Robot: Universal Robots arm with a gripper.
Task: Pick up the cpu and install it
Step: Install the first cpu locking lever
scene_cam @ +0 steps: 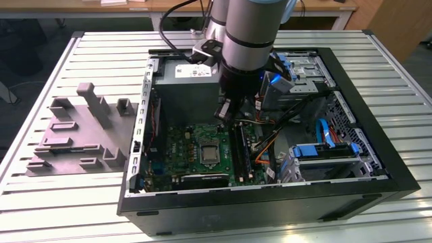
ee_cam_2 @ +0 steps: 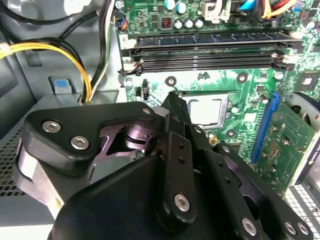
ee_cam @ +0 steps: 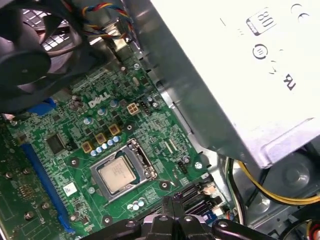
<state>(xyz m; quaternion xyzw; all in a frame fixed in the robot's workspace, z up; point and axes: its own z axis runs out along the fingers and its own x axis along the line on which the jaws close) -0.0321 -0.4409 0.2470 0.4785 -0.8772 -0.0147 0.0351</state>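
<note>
The cpu (ee_cam: pixel 116 173), a pale silvery square, lies flat inside the metal-framed socket (ee_cam: pixel 141 159) on the green motherboard; it also shows in the second wrist view (ee_cam_2: pixel 206 111) and the exterior view (scene_cam: pixel 208 153). My gripper (scene_cam: pixel 226 115) hangs inside the open computer case, above the board and a little off to the side of the socket. Its black fingers (ee_cam_2: pixel 172 130) meet at the tips with nothing between them, and in the first wrist view the gripper (ee_cam: pixel 175 202) sits apart from the cpu.
A grey moulded tray (scene_cam: pixel 74 136) lies on the slatted table at the exterior view's left. Around the socket stand the power supply box (ee_cam: pixel 240 75), a black fan (ee_cam: pixel 35 60), memory slots (ee_cam_2: pixel 210 50), yellow cables (ee_cam_2: pixel 75 55) and a blue-clipped drive cage (scene_cam: pixel 324 152).
</note>
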